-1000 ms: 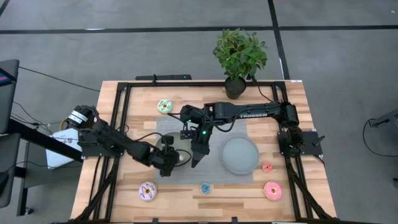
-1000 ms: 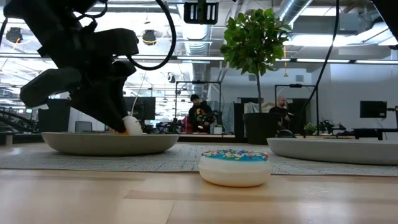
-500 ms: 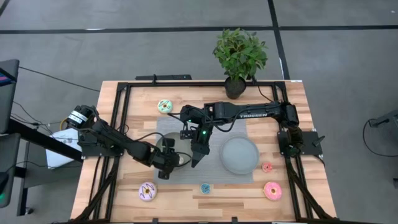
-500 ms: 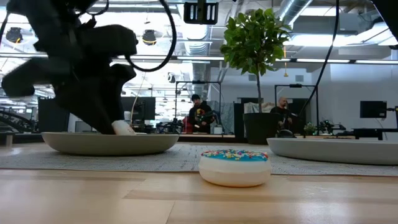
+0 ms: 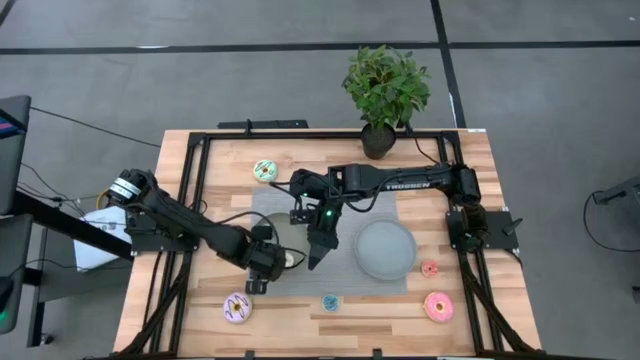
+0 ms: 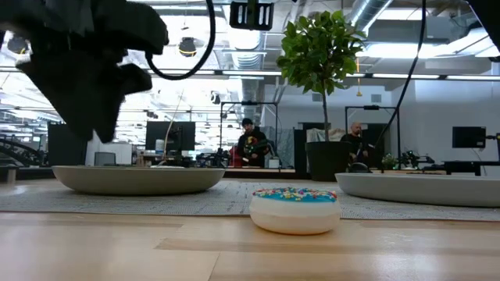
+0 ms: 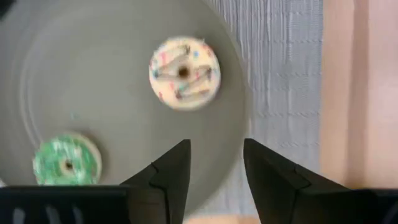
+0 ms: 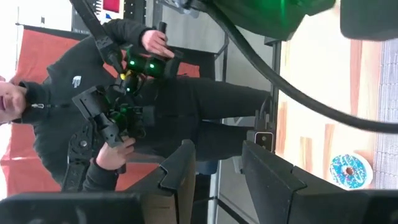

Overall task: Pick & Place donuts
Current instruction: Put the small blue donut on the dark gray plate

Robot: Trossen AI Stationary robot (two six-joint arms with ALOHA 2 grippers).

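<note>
On the left grey plate (image 7: 112,118) lie a pale yellow sprinkled donut (image 7: 184,71) and a tiny green donut (image 7: 67,160), each flat on its underside. My left gripper (image 7: 214,165) hangs open above the plate's near edge (image 5: 258,272) with nothing between its fingers. Beside that plate my right gripper (image 5: 313,258) is raised and open, holding nothing. A blue donut (image 6: 295,209) rests on the wood near the front edge. Other donuts lie on the table: green (image 5: 265,170), purple-white (image 5: 237,308), small red (image 5: 429,268) and pink (image 5: 438,306).
A second grey plate (image 5: 386,250) sits on the grey mat to the right of the first. A potted plant (image 5: 385,95) stands at the far edge. A black frame (image 5: 195,180) borders the table. In the right wrist view a person (image 8: 124,106) stands beyond the table.
My left gripper has opened and let go of the pale yellow donut, which now lies on the left plate. The gripper has then risen clear, tipped to point more steeply down, and drawn a little toward the table's near left.
</note>
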